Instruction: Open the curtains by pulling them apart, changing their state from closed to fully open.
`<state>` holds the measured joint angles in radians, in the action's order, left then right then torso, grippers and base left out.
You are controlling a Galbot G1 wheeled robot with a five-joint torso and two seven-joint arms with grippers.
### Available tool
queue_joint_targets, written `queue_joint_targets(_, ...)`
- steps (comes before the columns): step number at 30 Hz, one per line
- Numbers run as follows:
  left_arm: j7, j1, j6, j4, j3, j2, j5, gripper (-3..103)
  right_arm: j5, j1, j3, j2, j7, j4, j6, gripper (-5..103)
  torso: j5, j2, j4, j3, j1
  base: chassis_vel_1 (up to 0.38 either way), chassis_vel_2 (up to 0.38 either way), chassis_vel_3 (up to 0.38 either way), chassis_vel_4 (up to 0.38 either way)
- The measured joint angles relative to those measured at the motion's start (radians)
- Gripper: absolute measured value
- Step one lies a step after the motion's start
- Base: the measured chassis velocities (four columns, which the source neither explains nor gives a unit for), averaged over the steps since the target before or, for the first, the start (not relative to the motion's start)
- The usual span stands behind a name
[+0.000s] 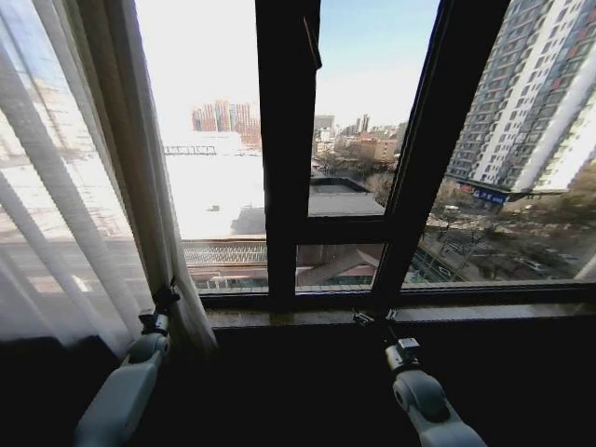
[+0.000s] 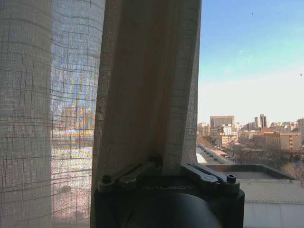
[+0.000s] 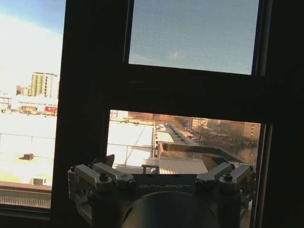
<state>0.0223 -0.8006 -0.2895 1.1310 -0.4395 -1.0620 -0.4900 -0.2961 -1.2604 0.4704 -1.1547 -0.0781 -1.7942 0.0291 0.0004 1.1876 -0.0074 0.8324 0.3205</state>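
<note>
Sheer curtain [image 1: 56, 205]: hanging bunched at the window's left, outboard of the left fingers.
Left gripper [image 1: 166, 300]: fingers closed on the cream drape edge [image 2: 147, 85].
Right gripper [image 1: 372, 318]: fingers spread apart, holding nothing, facing the dark window frame [image 1: 284, 158].
Risk: fabric probably slipping free if the pinch is shallow.
Containers: none.
</note>
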Motion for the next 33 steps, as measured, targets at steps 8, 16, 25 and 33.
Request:
queue_joint_targets(8, -0.001, -0.006, -0.006, -0.002, -0.004, 0.001, 0.000, 0, 0.000, 0.000, 0.000, 0.000, 0.000, 0.000, 0.000, 100, -0.0001, 0.000, 0.0001, 0.000, 0.000, 0.344, 0.352, -0.349, -0.357)
queue_joint_targets(16, 0.002, -0.008, -0.008, -0.002, -0.007, 0.001, 0.000, 0, 0.000, 0.000, 0.000, 0.000, 0.000, 0.000, 0.000, 100, -0.0003, 0.000, 0.0005, 0.000, 0.000, 0.294, 0.308, -0.303, -0.301)
queue_joint_targets(25, 0.008, -0.012, -0.007, 0.001, -0.007, 0.003, 0.001, 0, 0.000, 0.000, 0.000, 0.000, 0.000, 0.000, 0.000, 100, 0.0004, 0.000, -0.0005, 0.000, 0.000, 0.053, 0.034, -0.042, -0.044)
queue_joint_targets(33, 0.010, -0.016, -0.006, 0.006, -0.006, 0.004, 0.002, 0, 0.000, 0.000, 0.000, 0.000, 0.000, 0.000, 0.000, 100, -0.0002, 0.000, 0.0001, 0.000, 0.000, -0.016, -0.018, 0.016, 0.017)
